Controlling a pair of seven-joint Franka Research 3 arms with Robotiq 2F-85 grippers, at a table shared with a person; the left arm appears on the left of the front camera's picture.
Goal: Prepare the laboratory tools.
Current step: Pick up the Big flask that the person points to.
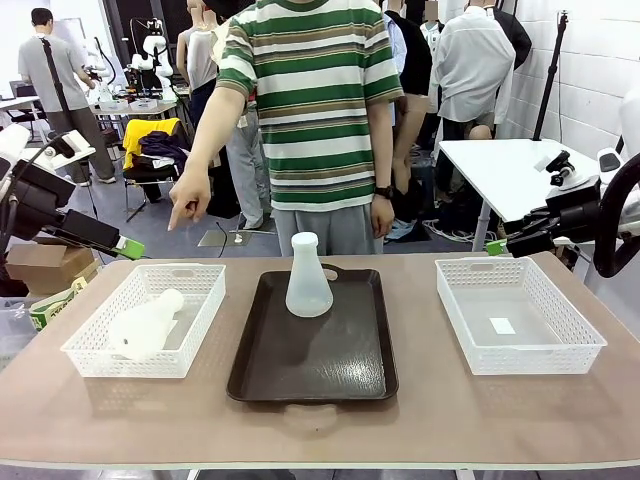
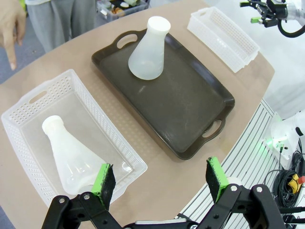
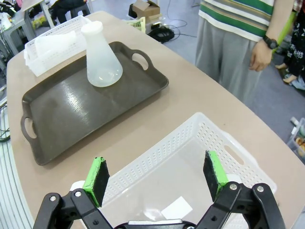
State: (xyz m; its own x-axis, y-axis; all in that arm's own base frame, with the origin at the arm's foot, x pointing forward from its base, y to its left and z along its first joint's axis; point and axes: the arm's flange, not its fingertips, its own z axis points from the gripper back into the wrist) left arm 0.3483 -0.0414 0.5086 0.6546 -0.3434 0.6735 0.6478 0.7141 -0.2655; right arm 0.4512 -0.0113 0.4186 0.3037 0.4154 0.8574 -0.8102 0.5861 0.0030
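Note:
One frosted-white conical flask (image 1: pixel 308 277) stands upright on the dark brown tray (image 1: pixel 350 360), near its far edge. It also appears as the upright flask (image 2: pixel 148 49) in the left wrist view and the flask (image 3: pixel 101 56) in the right wrist view. A second flask (image 1: pixel 145 325) lies on its side in the left white basket (image 1: pixel 100 350); the lying flask (image 2: pixel 69 155) has its neck pointing away from my left gripper. My left gripper (image 2: pixel 160 179) hangs open above the table's far left corner. My right gripper (image 3: pixel 156 174) is open above the right basket (image 3: pixel 190 143). The left gripper (image 1: pixel 125 245) and right gripper (image 1: pixel 497 245) hover at the table's far corners.
A person in a striped shirt stands at the far side, and the person's hand (image 1: pixel 188 205) points down toward the left basket. The right basket (image 1: pixel 515 315) holds just a small white slip. Bare tabletop (image 1: pixel 320 430) runs along the near edge.

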